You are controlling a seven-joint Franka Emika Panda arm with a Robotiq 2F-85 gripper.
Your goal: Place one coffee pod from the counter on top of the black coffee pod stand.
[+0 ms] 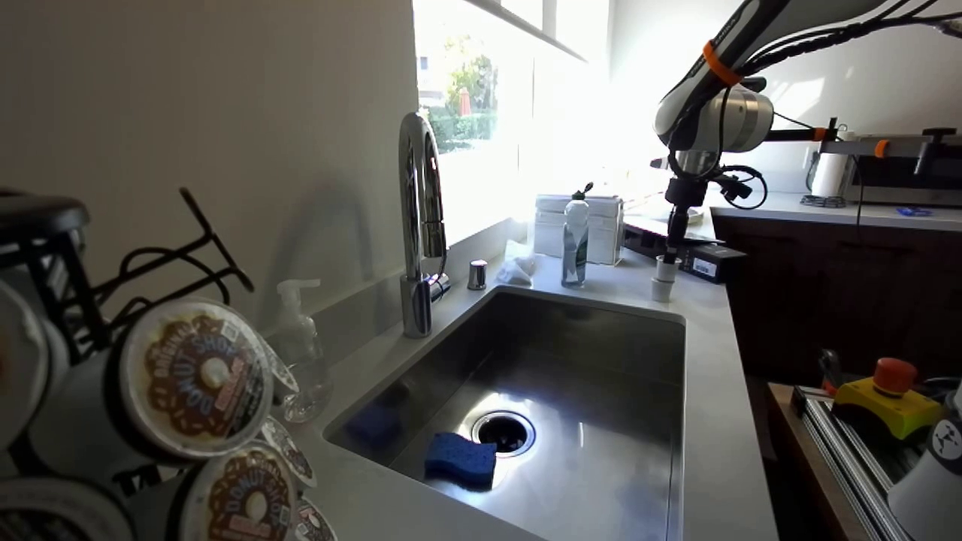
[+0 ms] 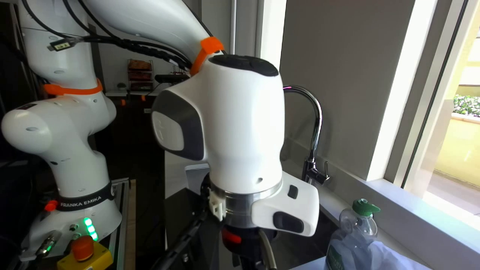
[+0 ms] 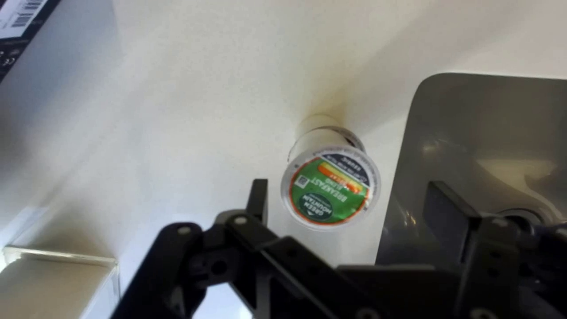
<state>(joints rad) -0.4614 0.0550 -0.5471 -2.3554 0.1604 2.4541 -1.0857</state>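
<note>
Coffee pod (image 3: pixel 330 190) sits atop a lower pod (image 1: pixel 661 291) by the far right corner of the sink (image 1: pixel 586 323). The end effector (image 3: pixel 354 206) is spread wide, holding nothing; closing off-centre could topple the stack sinkward.

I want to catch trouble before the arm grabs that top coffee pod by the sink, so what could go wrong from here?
The top pod rests on a lower pod, so a nudge from the open end effector could topple the pair. Both stand close to the sink, so one might tumble in. At the black stand, loaded with Donut Shop pods, a careless approach could knock some loose.
</note>
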